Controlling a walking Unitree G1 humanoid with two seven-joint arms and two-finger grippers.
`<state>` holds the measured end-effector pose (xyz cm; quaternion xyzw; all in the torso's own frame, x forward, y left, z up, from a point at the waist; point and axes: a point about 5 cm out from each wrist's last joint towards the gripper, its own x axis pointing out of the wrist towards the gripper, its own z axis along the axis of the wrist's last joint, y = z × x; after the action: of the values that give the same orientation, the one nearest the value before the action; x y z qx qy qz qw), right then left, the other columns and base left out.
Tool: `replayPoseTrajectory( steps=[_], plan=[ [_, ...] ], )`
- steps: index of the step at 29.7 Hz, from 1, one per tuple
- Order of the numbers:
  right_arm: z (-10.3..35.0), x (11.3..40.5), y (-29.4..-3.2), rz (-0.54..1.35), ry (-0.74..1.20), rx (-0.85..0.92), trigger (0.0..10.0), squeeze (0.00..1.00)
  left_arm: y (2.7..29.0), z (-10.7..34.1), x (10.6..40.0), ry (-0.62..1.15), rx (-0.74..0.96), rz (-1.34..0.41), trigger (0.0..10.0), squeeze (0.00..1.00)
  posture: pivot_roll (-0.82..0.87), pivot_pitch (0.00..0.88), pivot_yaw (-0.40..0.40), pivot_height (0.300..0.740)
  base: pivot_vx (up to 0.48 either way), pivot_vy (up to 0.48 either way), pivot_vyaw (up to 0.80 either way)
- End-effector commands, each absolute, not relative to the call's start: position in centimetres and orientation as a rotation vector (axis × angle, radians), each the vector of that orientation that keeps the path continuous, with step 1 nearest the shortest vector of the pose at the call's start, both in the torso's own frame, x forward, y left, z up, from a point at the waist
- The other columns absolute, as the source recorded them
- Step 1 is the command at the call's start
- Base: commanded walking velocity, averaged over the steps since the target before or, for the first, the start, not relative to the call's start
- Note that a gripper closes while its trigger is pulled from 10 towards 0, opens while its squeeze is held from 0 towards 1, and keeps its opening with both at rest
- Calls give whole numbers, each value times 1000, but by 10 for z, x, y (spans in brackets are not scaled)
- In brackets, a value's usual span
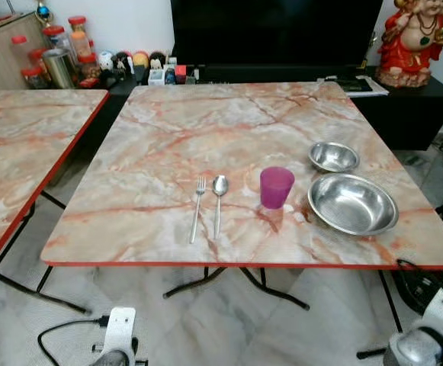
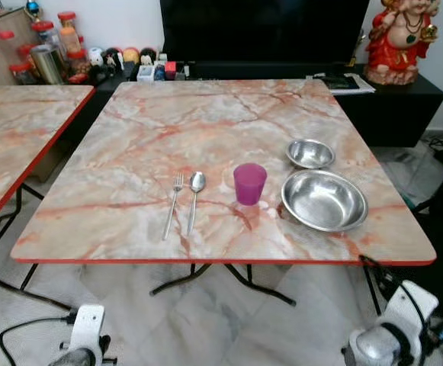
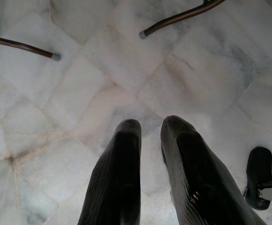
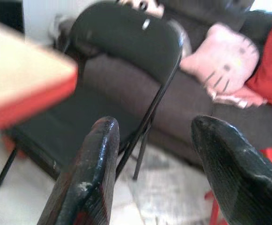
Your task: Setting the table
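Note:
On the marble-patterned table (image 1: 168, 130) a fork (image 1: 197, 207) and a spoon (image 1: 218, 202) lie side by side near the front edge. To their right stands a purple cup (image 1: 275, 187). Right of the cup sits a large steel bowl (image 1: 352, 203), with a small steel bowl (image 1: 333, 156) just behind it. The left gripper hangs low below the table's front edge; the right one is at about table-top height. My left gripper (image 3: 150, 124) points down at the marble floor, its fingers close together and holding nothing. My right gripper (image 4: 159, 124) is open and empty, beside the table's red edge (image 4: 28, 98).
A second marble table (image 1: 15, 145) stands to the left across a narrow gap. Behind are a dark TV cabinet with jars (image 1: 57, 57) and a red statue (image 1: 412, 38). A black folding chair (image 4: 126, 42) and a sofa with a pink cushion (image 4: 229, 56) face the right gripper. Cables (image 1: 61, 332) lie on the floor.

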<state>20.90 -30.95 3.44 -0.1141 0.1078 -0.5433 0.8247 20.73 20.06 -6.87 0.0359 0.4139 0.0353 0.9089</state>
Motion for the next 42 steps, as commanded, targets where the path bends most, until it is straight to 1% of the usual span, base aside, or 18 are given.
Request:
replayPoseTrajectory(
  steps=[1,2,3,4,7,9,10,11,13,16,25,26,27,33,36,37,38,42],
  plan=[
    [50,214,-311,-1171,177,-239,10000,0,200,-70,204,854,73,68,10000,0,-87,0,21,740,0,0,0],
    [50,214,-311,-1171,177,-239,10000,0,200,-70,204,854,73,68,10000,0,-87,0,21,740,0,0,0],
    [69,226,-311,-1152,117,-216,10000,0,199,-71,203,856,74,65,10000,0,-90,0,23,740,0,0,0],
    [74,229,-311,-1146,104,-209,10000,0,199,-71,203,857,75,63,10000,0,-90,0,23,740,0,0,0],
    [78,228,-310,-1144,107,-206,10000,0,199,-71,203,857,75,62,10000,0,-90,0,23,740,0,0,0],
    [106,258,-311,-1072,26,-157,10000,0,199,-71,203,859,73,63,10000,0,-96,0,32,740,0,0,0],
    [138,289,-312,-968,-47,-96,10000,0,199,-71,203,859,74,65,10000,0,-98,0,34,740,0,0,0],
    [138,289,-312,-968,-47,-96,10000,0,199,-71,203,859,74,65,10000,0,-98,0,34,740,0,0,0],
    [156,310,-312,-876,-59,-52,10000,0,200,-71,203,861,75,70,10000,0,-98,0,34,740,0,0,0],
    [158,320,-312,-831,-23,27,10000,0,201,-71,202,861,74,75,10000,0,-96,0,34,740,0,0,0],
    [152,333,-314,-778,90,157,10000,0,204,-71,201,864,74,83,10000,0,-79,0,42,740,0,0,0],
    [151,334,-314,-758,92,152,10000,239,205,-71,201,865,75,83,10000,0,-80,0,43,740,0,0,0],
    [150,336,-313,-729,104,151,10000,1000,205,-71,201,866,77,82,10000,0,-79,4,45,740,0,0,0],
    [137,343,-304,-673,190,214,10000,1000,204,-72,201,873,85,72,10000,0,-76,11,46,740,0,0,0],
    [126,345,-292,-660,228,268,10000,992,202,-72,200,876,77,70,10000,0,-66,6,42,740,0,0,0],
    [124,346,-289,-655,230,280,10000,271,202,-73,200,877,76,69,10000,0,-59,4,41,740,0,0,0],
    [120,348,-282,-641,241,298,10000,0,201,-73,200,876,78,64,10000,0,-50,1,42,740,0,0,0],
    [113,352,-271,-598,275,326,10000,0,200,-73,199,874,81,62,10000,0,-38,0,36,740,0,0,0]
  ],
)
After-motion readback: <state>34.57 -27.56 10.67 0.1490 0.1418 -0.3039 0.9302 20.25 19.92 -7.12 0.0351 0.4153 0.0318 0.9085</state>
